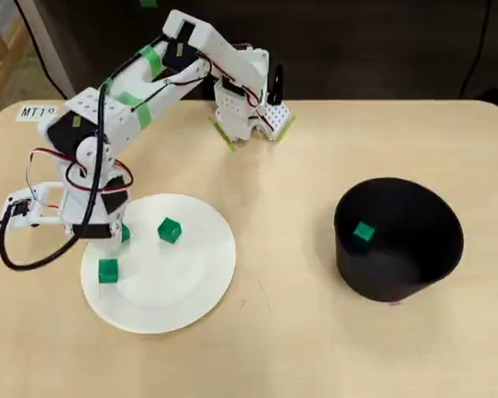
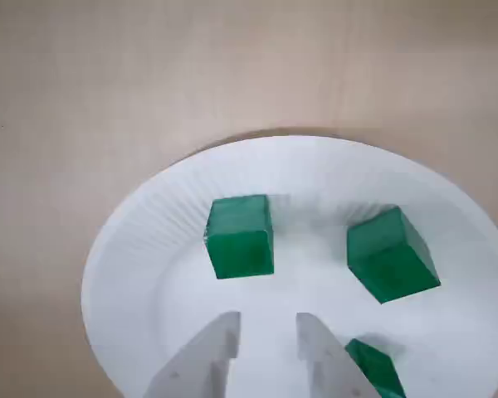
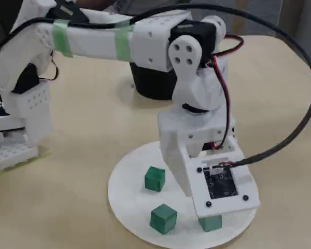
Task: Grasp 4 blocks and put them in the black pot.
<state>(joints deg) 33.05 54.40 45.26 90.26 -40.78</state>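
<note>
Claw hangs over the white plate, fingers a little apart and holding nothing. Each green block looks light and hard (maybe slippery); pinch two flat sides.

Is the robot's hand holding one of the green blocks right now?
No, nothing is held. In the wrist view the hand is open and empty above the white plate, with three green blocks lying loose on it.

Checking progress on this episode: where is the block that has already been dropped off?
In the overhead view, one green block lies inside the black pot at the table's right, near the pot's left inner wall, far from the white plate.
</note>
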